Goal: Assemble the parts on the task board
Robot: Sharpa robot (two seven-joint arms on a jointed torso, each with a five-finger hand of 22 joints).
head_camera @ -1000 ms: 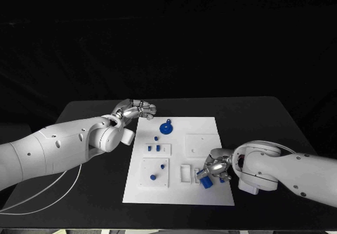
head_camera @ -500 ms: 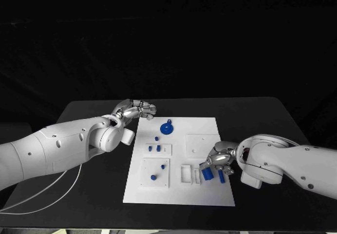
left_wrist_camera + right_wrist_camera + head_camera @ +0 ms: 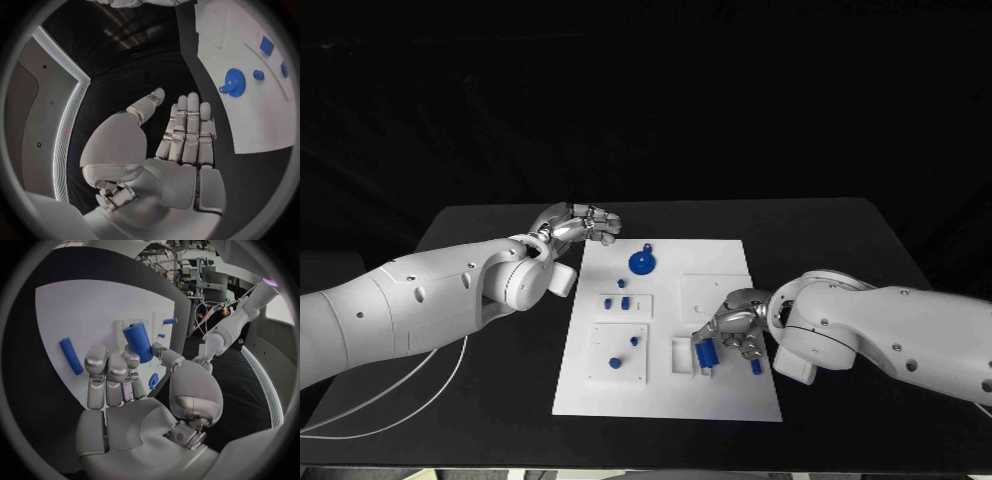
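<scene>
Two hands are on show, so let's sweep across from the left. Left hand (image 3: 583,223) sits off the far left corner of the white board (image 3: 733,405), over the black bench (image 3: 488,225), fingers (image 3: 187,130) laid out flat side by side and grasping nothing, well away from the work. Onto the board now: a blue gear (image 3: 642,264) with a small peg just beyond it at the far end, then a cluster of little blue pegs (image 3: 626,303) on a raised white tile, and two more blue pieces on the square tile (image 3: 606,378) nearer the robot. Nothing there crowds the middle.

Over to the right hand (image 3: 733,335), and here's the action: it pinches a short blue cylinder (image 3: 708,354) between thumb and fingertips (image 3: 132,361), held just above the narrow white slots (image 3: 682,356) on the board's near side. I'd judge that cylinder to be light, rigid plastic, smooth and round, so likely to roll or slip; a pinch near its far end, as here, looks sound, leaving the other end free to go in. One more blue bar (image 3: 756,366) lies loose on the board just right of the hand, close under the knuckles, and that's the piece most likely to get nudged. Slot walls beside the cylinder are the other tight spot.
</scene>
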